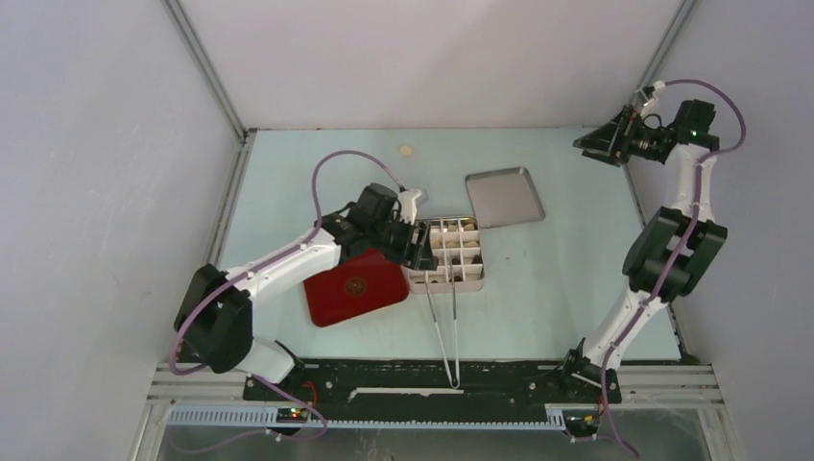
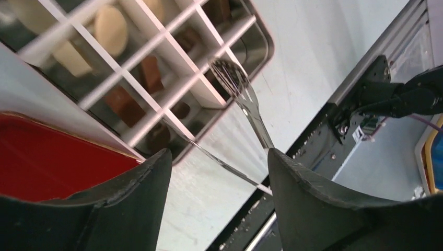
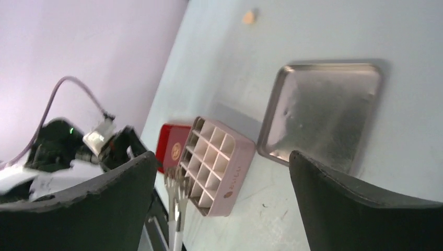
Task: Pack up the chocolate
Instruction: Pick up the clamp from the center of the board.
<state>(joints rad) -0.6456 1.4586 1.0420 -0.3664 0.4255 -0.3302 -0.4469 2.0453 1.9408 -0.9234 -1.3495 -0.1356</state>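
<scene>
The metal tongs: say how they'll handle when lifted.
Probably slippery: the tongs are thin polished metal. Likely springy, since two slim blades join only at the near end, so a squeeze may close them. Their tips lie on the divided box, so a push could pivot or slide them.

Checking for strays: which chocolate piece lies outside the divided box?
The pale piece alone on the table, near its far edge; the others sit in compartments of the box.

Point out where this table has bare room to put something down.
Widest bare patch: the right side of the table, bordered by the silver tray, the gridded box, the tongs and the right arm. A second runs along the far-left edge, beyond the left arm. The centre is crowded: red tray, box, tongs and left arm.
</scene>
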